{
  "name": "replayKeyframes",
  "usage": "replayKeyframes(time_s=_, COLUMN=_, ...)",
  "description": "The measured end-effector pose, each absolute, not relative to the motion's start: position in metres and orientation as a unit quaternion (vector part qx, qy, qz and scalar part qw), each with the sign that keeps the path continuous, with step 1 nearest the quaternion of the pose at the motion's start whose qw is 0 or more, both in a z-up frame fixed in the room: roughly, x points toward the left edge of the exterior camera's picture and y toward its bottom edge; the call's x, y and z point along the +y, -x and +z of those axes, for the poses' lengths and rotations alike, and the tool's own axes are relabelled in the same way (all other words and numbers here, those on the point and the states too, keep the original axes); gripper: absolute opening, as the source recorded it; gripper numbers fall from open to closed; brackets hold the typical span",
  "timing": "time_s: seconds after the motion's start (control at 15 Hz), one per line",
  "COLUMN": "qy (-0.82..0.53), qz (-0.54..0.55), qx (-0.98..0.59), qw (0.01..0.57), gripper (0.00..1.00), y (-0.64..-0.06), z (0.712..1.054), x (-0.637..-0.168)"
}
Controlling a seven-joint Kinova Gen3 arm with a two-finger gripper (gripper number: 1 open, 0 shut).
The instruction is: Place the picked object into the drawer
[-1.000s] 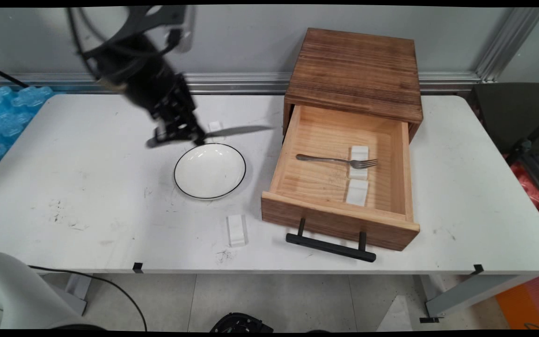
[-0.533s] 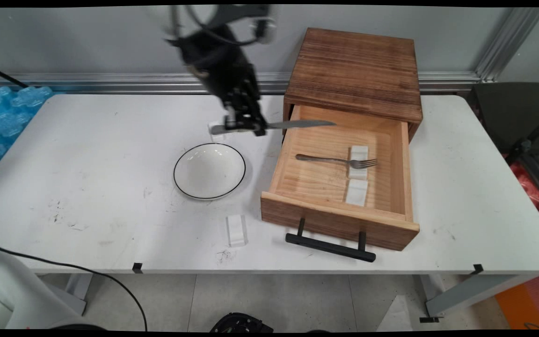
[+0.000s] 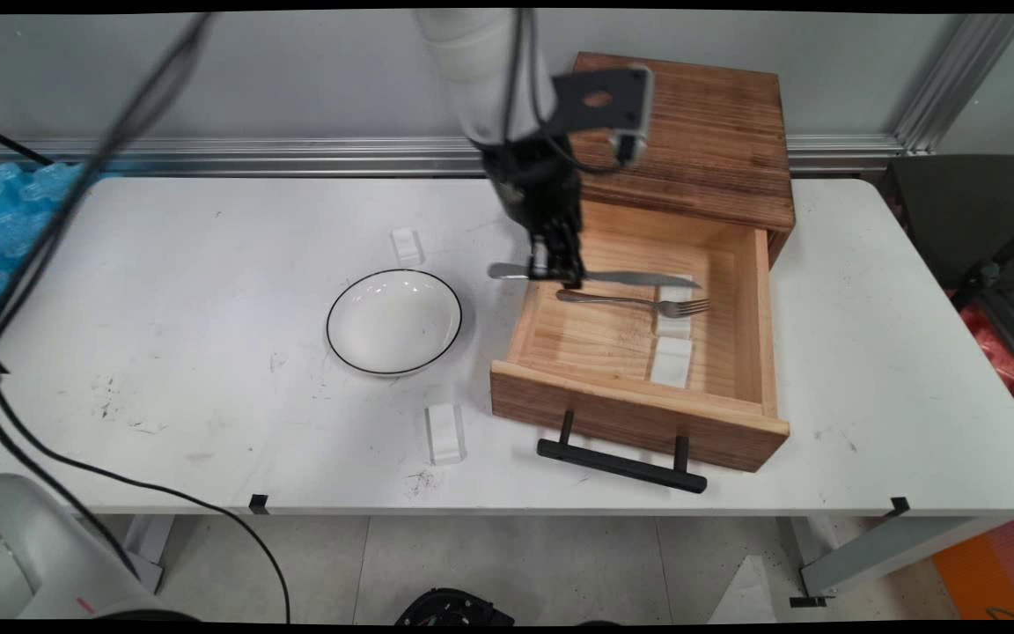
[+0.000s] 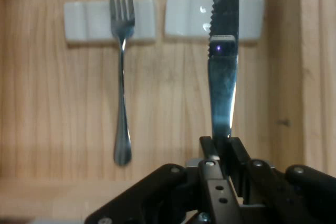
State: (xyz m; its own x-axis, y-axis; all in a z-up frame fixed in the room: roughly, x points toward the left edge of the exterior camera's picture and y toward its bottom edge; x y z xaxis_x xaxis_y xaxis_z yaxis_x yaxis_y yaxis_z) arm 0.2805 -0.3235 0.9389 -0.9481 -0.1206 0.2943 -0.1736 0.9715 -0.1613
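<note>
My gripper [image 3: 560,271] is shut on the handle of a steel knife [image 3: 635,278], which lies level in the air over the open wooden drawer [image 3: 639,409]. In the hand view the gripper [image 4: 222,148] clamps the knife [image 4: 223,85], and the serrated blade runs up across a white rest [image 4: 184,17] on the drawer floor. A fork [image 4: 122,77] lies to the blade's left with its tines on a second white rest [image 4: 84,20]. In the main view the fork [image 3: 630,302] lies just below the knife, with a bare rest [image 3: 672,361] in front of it.
The drawer sticks out of a wooden cabinet [image 3: 674,132] and has a black handle [image 3: 621,465]. A white black-rimmed plate [image 3: 394,321] sits left of the drawer. Two more white rests [image 3: 406,245] [image 3: 445,433] lie on the table. Blue packing [image 3: 5,220] sits far left.
The gripper has carried the knife rightward, from beside the plate to over the drawer, and has come lower. The fork, plate and rests have stayed put.
</note>
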Motion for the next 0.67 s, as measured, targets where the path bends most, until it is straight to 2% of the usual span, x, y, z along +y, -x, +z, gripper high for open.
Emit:
replayKeyframes(time_s=0.2, qy=-0.06, qz=0.09, qx=-0.984, qw=0.139, gripper=0.0, y=-0.246, z=0.912, x=-0.345)
replayKeyframes(time_s=0.67, qy=-0.048, qz=0.083, qx=-0.986, qw=0.133, gripper=0.0, y=-0.21, z=0.884, x=-0.36)
